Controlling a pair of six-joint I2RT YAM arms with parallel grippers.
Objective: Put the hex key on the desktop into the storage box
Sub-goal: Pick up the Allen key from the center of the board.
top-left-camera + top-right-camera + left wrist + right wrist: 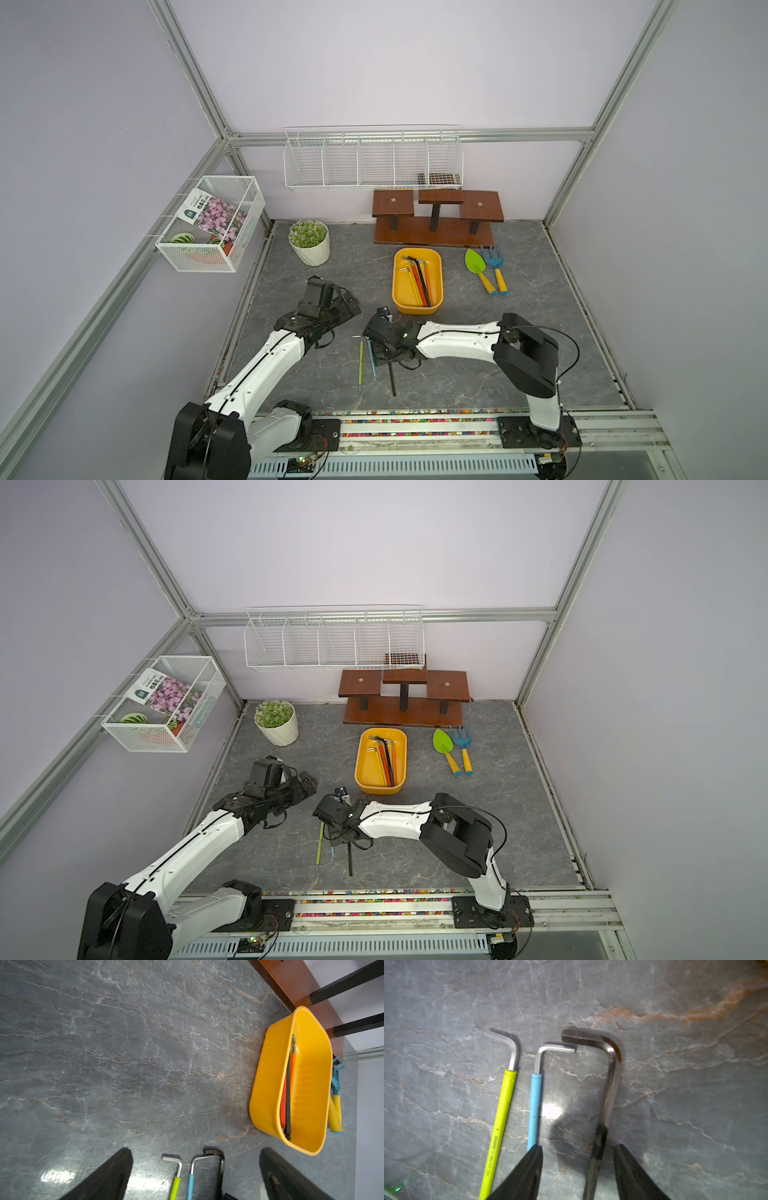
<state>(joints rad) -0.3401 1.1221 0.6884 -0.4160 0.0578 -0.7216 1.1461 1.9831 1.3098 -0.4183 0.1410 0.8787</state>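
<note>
Right wrist view: right gripper (pixel 579 1147) low over desktop (pixel 695 1084), jaws apart, straddling black hex key (pixel 611 1076), not clamped. One finger (pixel 529 1172) covers the end of blue key (pixel 535 1109); green key (pixel 502 1118) just beside. Top view: right arm (pixel 457 338) stretched across, wrist pitched down. Left gripper (pixel 195 1151) wide apart. Yellow storage box (pixel 417 307) beyond the keys, bare desktop between.

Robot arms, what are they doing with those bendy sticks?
They are tidying hex keys into the yellow storage box, where several keys already lie. On the desktop lie a green key, a blue key and a black key. The right gripper straddles the black key, open jaws either side of its shaft, not gripping. The left gripper hangs open nearby, holding nothing.
</note>
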